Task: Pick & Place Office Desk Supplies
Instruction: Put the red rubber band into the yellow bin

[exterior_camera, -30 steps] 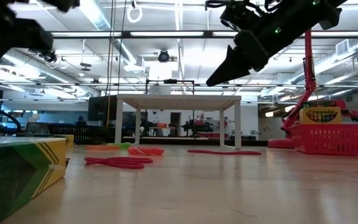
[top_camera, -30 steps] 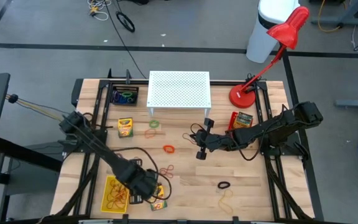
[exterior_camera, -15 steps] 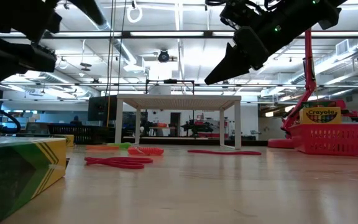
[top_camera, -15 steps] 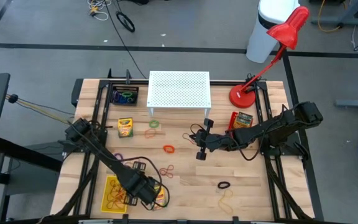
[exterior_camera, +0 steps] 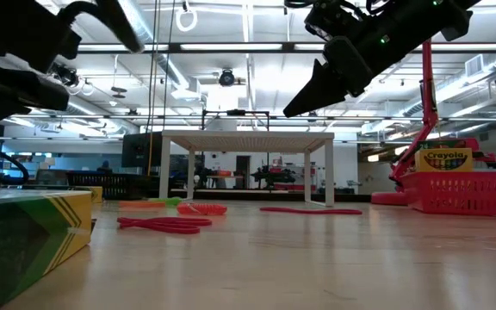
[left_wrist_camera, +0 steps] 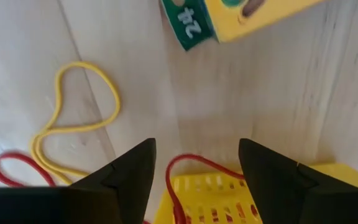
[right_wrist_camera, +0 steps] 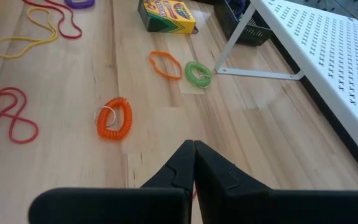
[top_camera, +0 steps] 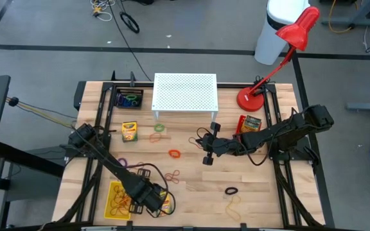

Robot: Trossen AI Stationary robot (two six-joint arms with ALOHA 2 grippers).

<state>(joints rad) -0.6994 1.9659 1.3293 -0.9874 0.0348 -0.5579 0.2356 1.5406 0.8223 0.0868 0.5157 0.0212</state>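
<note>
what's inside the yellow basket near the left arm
Red rubber bands lie in the yellow basket; one trails over its rim. The left gripper covers its right part, so anything there is hidden.

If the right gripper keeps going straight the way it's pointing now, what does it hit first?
The right gripper, shut, points down at bare table between the orange coil loop and the white stand's leg. It would probably meet wood first; farther along lie the thin orange band and green loop. Depth is uncertain.

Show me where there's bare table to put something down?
Bare wood lies near the front edge, between the black loop and the right rail, and mid-table under the right claw. It's crowded front-left: the left claw, yellow tray, red bands and crayon box.
</note>
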